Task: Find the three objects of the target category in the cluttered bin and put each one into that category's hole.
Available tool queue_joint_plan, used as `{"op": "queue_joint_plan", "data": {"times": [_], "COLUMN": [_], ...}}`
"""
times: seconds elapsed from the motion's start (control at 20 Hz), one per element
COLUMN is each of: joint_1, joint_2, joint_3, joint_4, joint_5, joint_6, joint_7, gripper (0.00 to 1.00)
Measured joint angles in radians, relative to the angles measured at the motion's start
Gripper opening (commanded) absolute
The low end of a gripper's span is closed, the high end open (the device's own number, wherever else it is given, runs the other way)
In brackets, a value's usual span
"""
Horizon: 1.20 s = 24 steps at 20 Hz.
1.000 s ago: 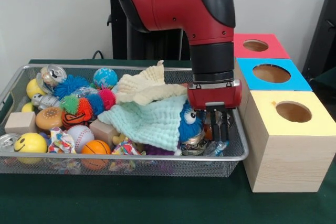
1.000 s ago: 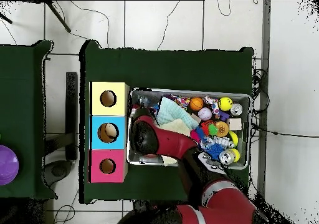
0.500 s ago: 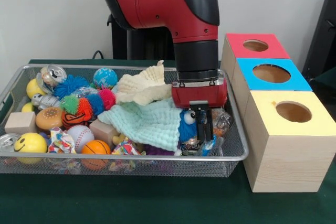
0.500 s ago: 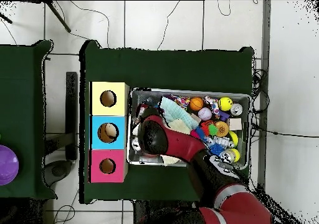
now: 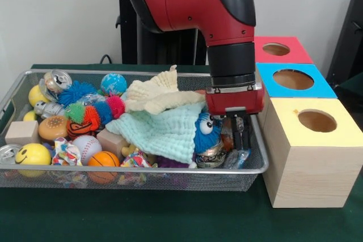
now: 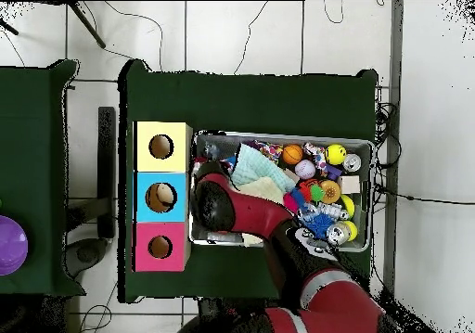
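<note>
A wire mesh bin [image 5: 258, 165] holds a heap of toys, balls, cans and cloths. My gripper [image 5: 240, 135] hangs low in the bin's right end, close to the yellow-topped box [image 5: 315, 122]. It sits just right of a blue fuzzy toy with googly eyes [image 5: 206, 129], above a squashed can [image 5: 211, 154] and a crinkly wrapper [image 5: 237, 158]. A mint cloth [image 5: 159, 131] and a cream cloth [image 5: 153, 94] cover the middle of the heap. In the overhead view the arm [image 6: 215, 206] hides the gripper over the bin's [image 6: 278, 135] left end.
Three wooden boxes with round holes stand right of the bin: yellow, blue [image 5: 294, 79] and red [image 5: 277, 49]. The bin's left holds a smiley ball [image 5: 33, 154], baseball [image 5: 85, 144], basketball [image 5: 103, 160], globe ball [image 5: 113, 83], burger toy [image 5: 52, 127], cans [image 5: 57, 79] and a wooden block [image 5: 21, 131].
The gripper swung left over the blue fuzzy toy half a second ago and has now moved back right, toward the boxes. The bin's contents look unmoved, apart from small shifts near the gripper.
</note>
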Motion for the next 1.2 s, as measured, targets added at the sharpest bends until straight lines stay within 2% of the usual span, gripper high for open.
{"op": "queue_joint_plan", "data": {"times": [0.25, 1.2], "joint_1": [0.019, 0.023], "joint_2": [0.000, -0.002], "joint_3": [-0.003, -0.019], "joint_4": [0.007, 0.022], "joint_5": [0.000, 0.000], "joint_6": [0.000, 0.000], "joint_7": [0.000, 0.000], "gripper": [0.00, 0.00]}}
